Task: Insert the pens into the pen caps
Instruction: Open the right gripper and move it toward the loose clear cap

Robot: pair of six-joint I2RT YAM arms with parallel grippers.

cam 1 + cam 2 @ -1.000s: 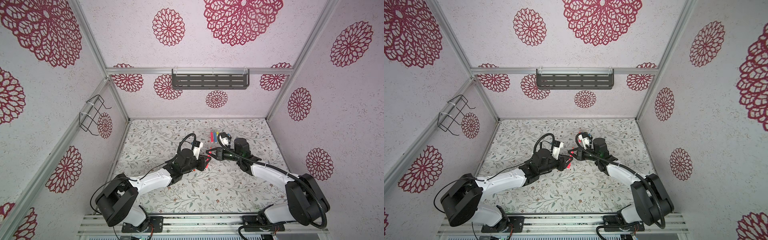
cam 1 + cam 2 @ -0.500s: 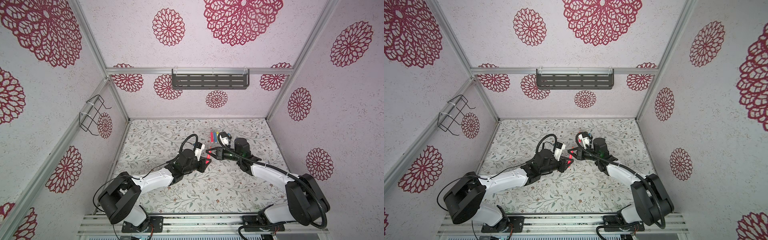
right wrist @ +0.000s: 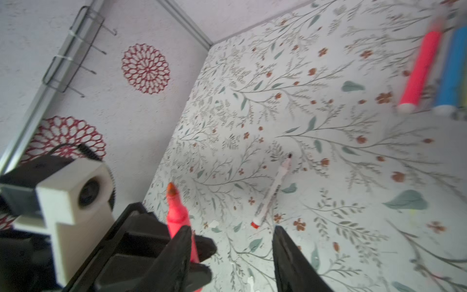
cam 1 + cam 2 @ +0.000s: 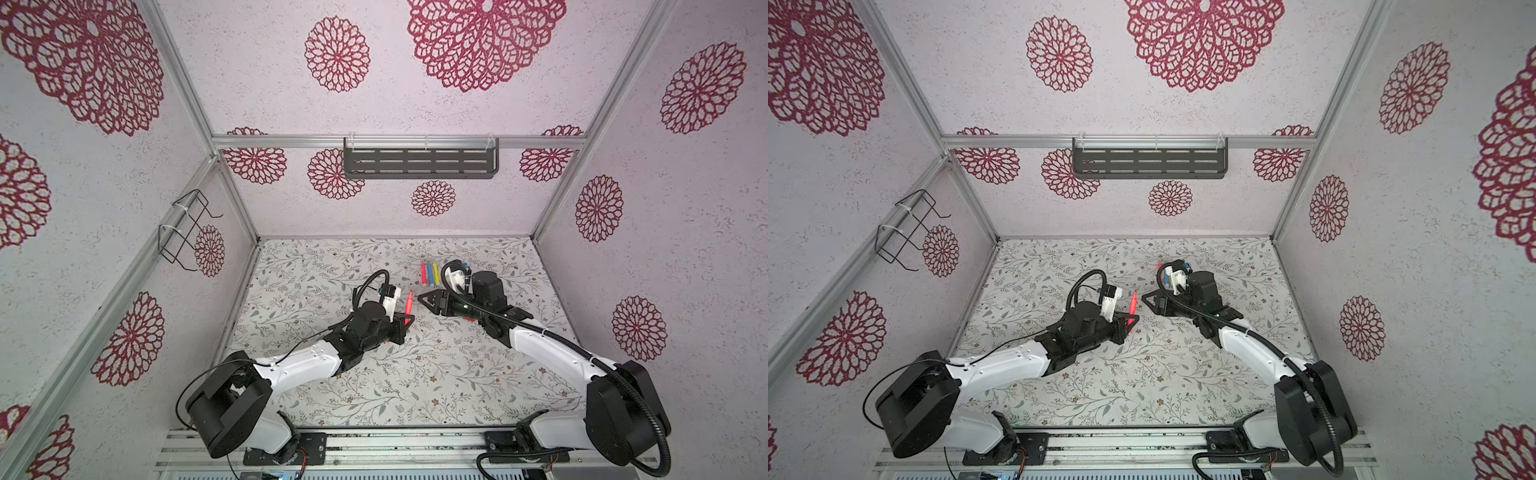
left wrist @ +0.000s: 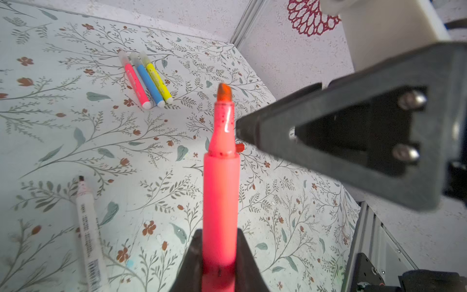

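Right tool (image 3: 230, 233) opened, red pen (image 4: 409, 305) tip-up

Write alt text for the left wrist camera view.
The left gripper clamps an uncapped red-orange pen, tip away from the camera, with the right gripper close beside its neck. On the floral table lie a capped pink pen, blue pen and yellow pen side by side, plus a white marker.
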